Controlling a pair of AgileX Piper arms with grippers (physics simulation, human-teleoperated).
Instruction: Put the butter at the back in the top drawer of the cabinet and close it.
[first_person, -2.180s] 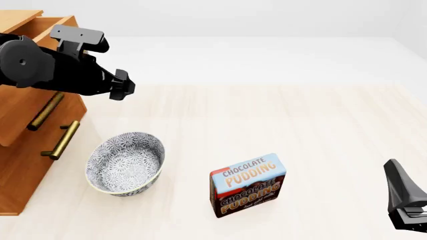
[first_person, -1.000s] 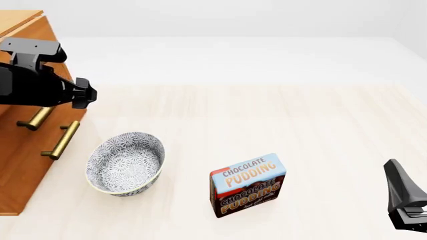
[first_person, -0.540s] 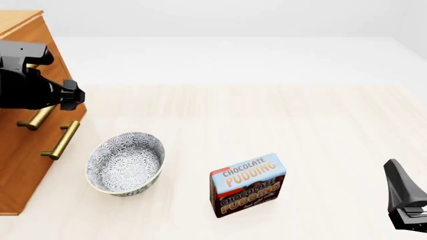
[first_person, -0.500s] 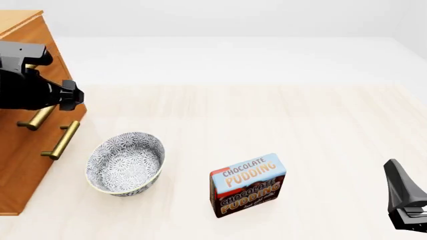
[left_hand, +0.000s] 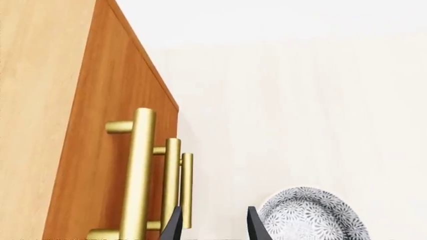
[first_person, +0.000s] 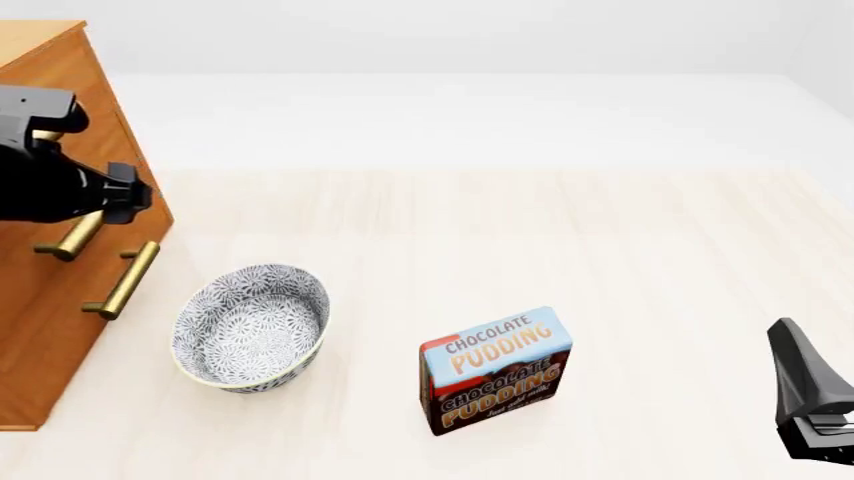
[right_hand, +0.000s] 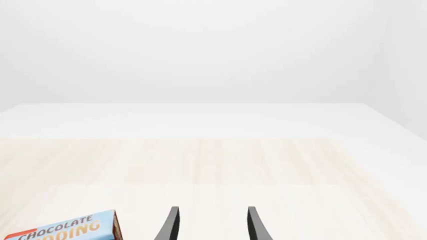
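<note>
Left wrist view: the light-brown wooden cabinet (left_hand: 100, 150) shows a flush front with three brass bar handles (left_hand: 137, 170) lined up one behind another; every drawer looks pushed in, and nothing of their insides can be seen. A patterned blue-and-white ceramic bowl (left_hand: 312, 217) sits on the pale wooden table (left_hand: 300, 110) just beyond the cabinet, its hollow holding nothing. The left gripper (left_hand: 212, 225) shows two dark fingertips (left_hand: 175, 224) spread apart with bare table between them, gripping nothing, close to the nearest handle.

Front view: the cabinet stands at the far left, with the left arm's black body lying across its upper front. The top drawer (first_person: 67, 75) is shut flush with the cabinet face; its handle is hidden behind the arm. The small red butter box is nowhere in sight in any view, so its place cannot be told. The bowl sits to the right of the cabinet's lower handle, and a brown-and-blue "CHOCOLATE PUDDING" box (first_person: 495, 368) stands upright further right and nearer. The right gripper (first_person: 811, 410) sits low at the near right edge, well apart from the box.

Right wrist view: the right gripper's fingers (right_hand: 172, 224) are spread with only table between them; a corner of the pudding box shows beside them.
</note>
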